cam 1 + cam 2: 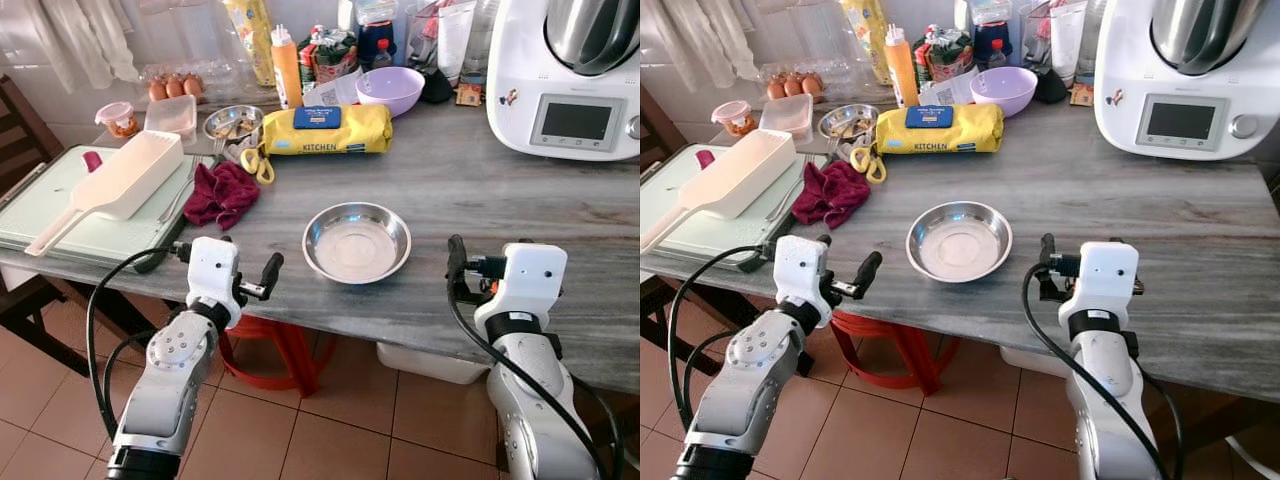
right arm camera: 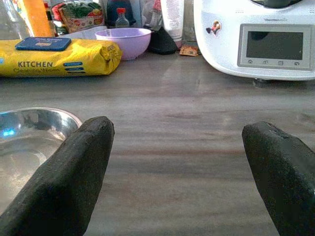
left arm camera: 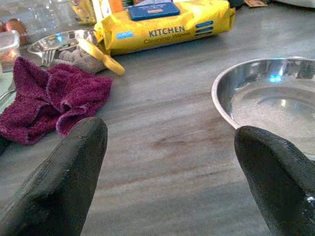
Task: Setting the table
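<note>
- Steel first: the shallow round stainless-steel dish [image 1: 357, 241] sits upright and empty on the grey wood-grain table [image 1: 470, 190], near the front edge, between my two arms.
- My left gripper [image 3: 172, 162] hovers at the table edge just left of the dish, fingers spread wide, nothing between them.
- My right gripper [image 2: 182, 167] sits at the edge on the dish's other side, equally splayed and empty; the dish rim shows beside one finger.
- Step in hand, as I judge it: the dish is placed, both hands are free, and I'm looking for the next piece.
- Further back lie a crumpled maroon cloth [image 1: 221, 193], a yellow pack of kitchen wipes [image 1: 325, 130], a lilac plastic bowl [image 1: 390, 90] and a small steel bowl holding brownish food bits, with cutlery near it.
- Next move, I reckon: reach over the dish for the lilac bowl or the cutlery, keeping my wrist high so I don't knock the dish.
</note>
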Controlling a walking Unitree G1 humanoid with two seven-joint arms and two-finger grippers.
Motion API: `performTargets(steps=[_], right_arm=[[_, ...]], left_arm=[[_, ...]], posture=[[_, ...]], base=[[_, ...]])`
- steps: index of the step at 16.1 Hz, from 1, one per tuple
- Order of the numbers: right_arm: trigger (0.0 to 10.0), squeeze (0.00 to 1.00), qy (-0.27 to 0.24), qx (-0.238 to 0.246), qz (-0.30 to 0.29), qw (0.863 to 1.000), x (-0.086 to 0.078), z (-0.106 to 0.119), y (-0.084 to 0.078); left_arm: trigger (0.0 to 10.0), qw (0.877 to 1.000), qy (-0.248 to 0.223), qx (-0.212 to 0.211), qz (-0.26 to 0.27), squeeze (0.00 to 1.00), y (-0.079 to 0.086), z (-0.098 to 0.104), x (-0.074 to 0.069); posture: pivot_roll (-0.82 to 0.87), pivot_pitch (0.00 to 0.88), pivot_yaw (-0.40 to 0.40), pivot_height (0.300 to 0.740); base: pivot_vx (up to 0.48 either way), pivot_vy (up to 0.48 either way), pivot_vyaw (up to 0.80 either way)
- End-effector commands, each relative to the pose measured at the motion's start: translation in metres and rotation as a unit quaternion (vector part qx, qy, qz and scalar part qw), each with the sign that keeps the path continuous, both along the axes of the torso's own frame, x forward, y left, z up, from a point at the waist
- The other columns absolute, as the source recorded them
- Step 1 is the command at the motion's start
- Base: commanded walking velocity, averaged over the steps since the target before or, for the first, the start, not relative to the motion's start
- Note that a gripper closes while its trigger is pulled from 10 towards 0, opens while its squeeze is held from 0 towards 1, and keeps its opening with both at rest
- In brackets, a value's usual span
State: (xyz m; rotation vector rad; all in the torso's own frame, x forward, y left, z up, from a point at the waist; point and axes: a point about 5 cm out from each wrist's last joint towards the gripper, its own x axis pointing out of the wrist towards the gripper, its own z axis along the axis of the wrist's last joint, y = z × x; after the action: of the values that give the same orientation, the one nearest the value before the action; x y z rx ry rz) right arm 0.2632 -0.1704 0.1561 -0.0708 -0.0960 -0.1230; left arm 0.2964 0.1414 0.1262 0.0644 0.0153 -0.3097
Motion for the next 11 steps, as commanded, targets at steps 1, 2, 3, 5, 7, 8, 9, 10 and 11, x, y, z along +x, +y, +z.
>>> performTargets(steps=[1,2,3,5,7,8,9,10,11], right_arm=[[10.0,0.0,-0.015,0.004,0.008,1.0,-0.0001,0.0062,0.0029],[10.0,0.0,-0.015,0.005,0.008,1.0,0.0001,0.006,0.0032],[10.0,0.0,-0.014,0.005,0.009,1.0,0.0,0.0058,0.0037],[10.0,0.0,-0.013,0.005,0.01,1.0,0.0005,0.0054,0.0037],[10.0,0.0,-0.013,0.005,0.009,1.0,0.0011,0.0053,0.0036],[10.0,0.0,-0.012,0.005,0.01,1.0,0.0014,0.0049,0.0035],[10.0,0.0,-0.011,0.005,0.01,1.0,0.0015,0.0044,0.0035],[10.0,0.0,-0.011,0.006,0.009,1.0,0.0014,0.0041,0.0036],[10.0,0.0,-0.011,0.006,0.009,1.0,0.0014,0.0039,0.0037]], left_arm=[[10.0,1.0,0.011,0.009,0.017,0.0,0.0058,-0.0038,0.0002],[10.0,1.0,0.009,0.01,0.016,0.0,0.0059,-0.0033,0.0005],[10.0,1.0,0.01,0.012,0.018,0.0,0.0062,-0.0033,0.0007],[10.0,1.0,0.011,0.014,0.02,0.0,0.0062,-0.0038,0.0002],[10.0,1.0,0.011,0.015,0.019,0.0,0.0057,-0.0039,0.0001],[10.0,1.0,0.012,0.016,0.019,0.0,0.0057,-0.004,0.0002],[10.0,1.0,0.013,0.018,0.02,0.0,0.0062,-0.0041,0.0003],[10.0,1.0,0.013,0.018,0.02,0.0,0.0066,-0.0041,0.0004],[10.0,1.0,0.013,0.018,0.02,0.0,0.0067,-0.0041,0.0003]], posture=[[-0.16,0.066,0.122,0.74],[-0.16,0.067,0.122,0.74],[-0.16,0.068,0.122,0.74],[-0.16,0.068,0.121,0.74],[-0.16,0.068,0.121,0.74],[-0.16,0.069,0.121,0.74],[-0.16,0.069,0.123,0.74],[-0.16,0.07,0.124,0.74],[-0.16,0.07,0.123,0.74]], base=[[0.0,0.0,0.0],[0.0,0.0,0.0],[0.0,0.0,0.0],[0.0,0.0,0.0],[0.0,0.0,0.0],[-0.24,0.0,0.0],[-0.304,0.0,0.0],[-0.311,0.0,0.0],[-0.311,0.0,0.0]])
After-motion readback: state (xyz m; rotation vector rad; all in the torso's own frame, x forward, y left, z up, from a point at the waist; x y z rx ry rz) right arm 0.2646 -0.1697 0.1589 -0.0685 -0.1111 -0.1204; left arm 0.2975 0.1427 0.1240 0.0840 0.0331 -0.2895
